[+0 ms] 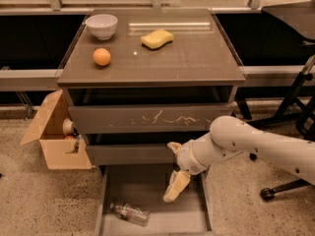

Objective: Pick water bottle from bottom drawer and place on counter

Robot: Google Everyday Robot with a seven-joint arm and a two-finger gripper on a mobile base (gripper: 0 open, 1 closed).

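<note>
The water bottle (130, 213) lies on its side in the front left of the open bottom drawer (153, 187), cap pointing left. My gripper (175, 186) points down over the drawer's middle right, above its floor and apart from the bottle, up and to the right of it. The white arm reaches in from the right, in front of the middle drawer. The counter (187, 58) is the glossy grey-brown top of the cabinet.
On the counter stand a white bowl (102, 25), an orange (102, 57) and a yellow sponge (157, 38). An open cardboard box (52, 140) sits on the floor left of the cabinet. A black chair base (295, 112) stands at the right.
</note>
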